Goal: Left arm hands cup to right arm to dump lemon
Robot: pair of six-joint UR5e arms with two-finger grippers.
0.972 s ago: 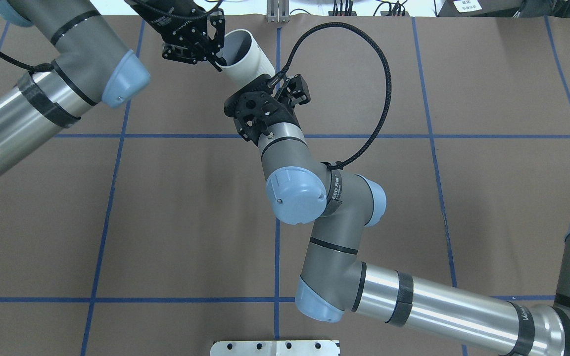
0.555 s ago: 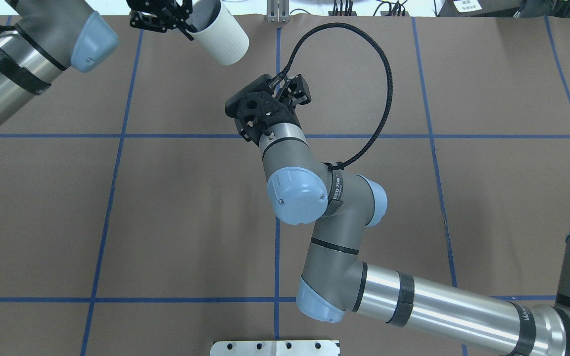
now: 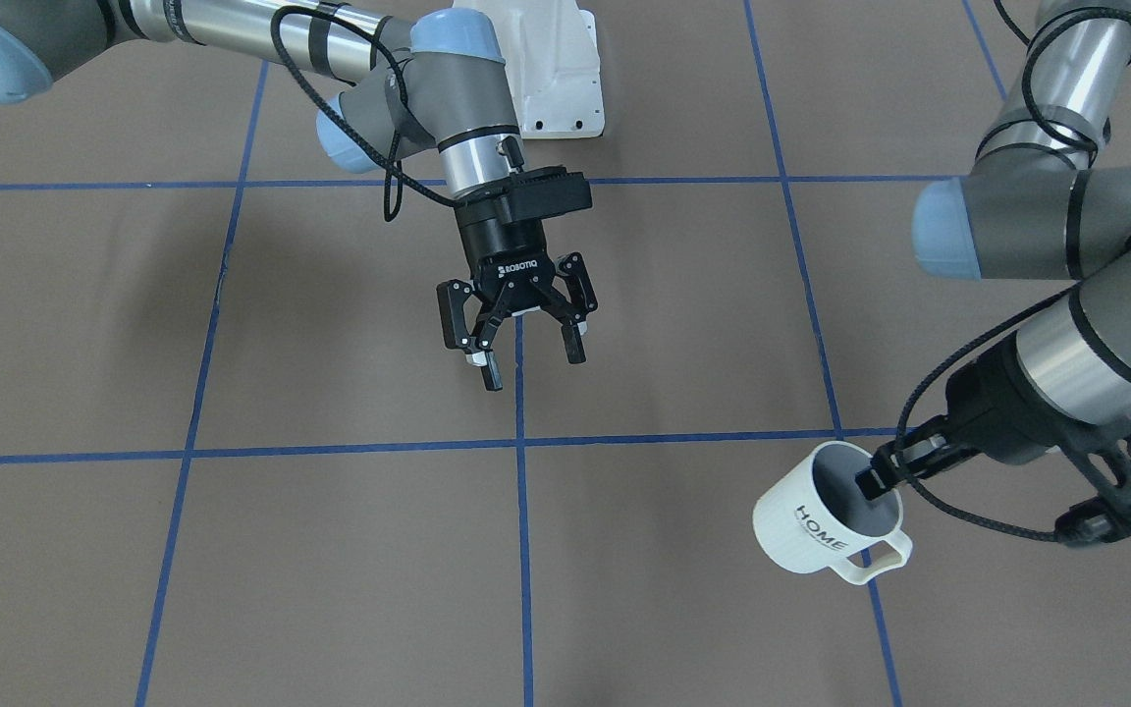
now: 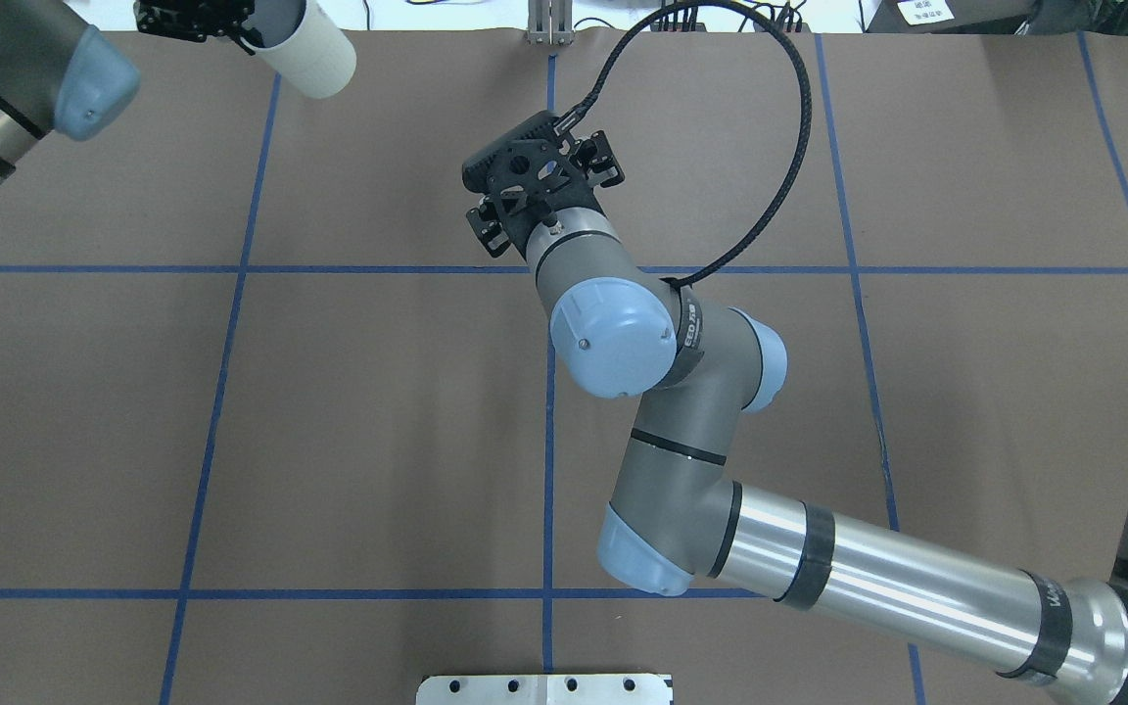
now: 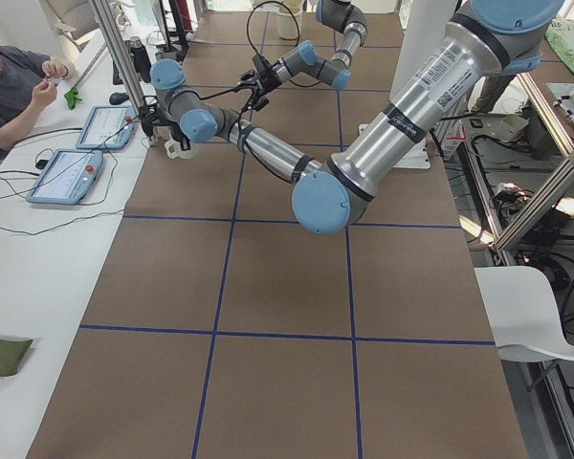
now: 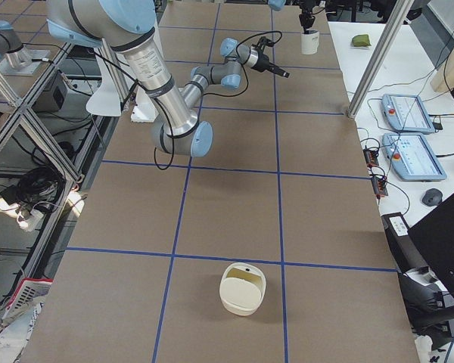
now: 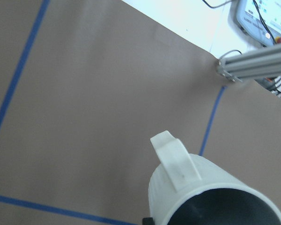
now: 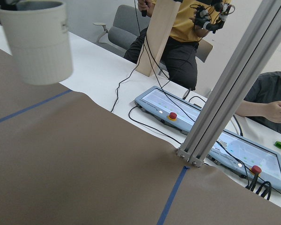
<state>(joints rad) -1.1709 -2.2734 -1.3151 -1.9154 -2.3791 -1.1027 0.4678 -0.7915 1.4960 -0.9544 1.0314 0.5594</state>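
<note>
Brown paper ruled into large squares by blue tape covers the surface (image 3: 232,550), with a white mounting plate (image 3: 556,59) at the robot's edge. The left pincer (image 3: 882,478) is clenched on the rim of the cup (image 3: 821,520), one finger (image 3: 870,481) reaching down into the grey inside. The cup hangs clear of the surface, tilted, with its black "HOME" lettering and squarish handle turned toward the operators' side. From overhead it sits left of the paper's middle, near the far edge. How much of its inside is filled cannot be made out. The right pincer (image 3: 533,365) hovers over the middle tape line, well apart from the cup, its fingers spread wide and grasping nothing. Near the surface's right end stands a cream tub (image 6: 242,287). Beyond the far edge, two control panels (image 8: 178,110) lie on a white table where people sit.
</note>
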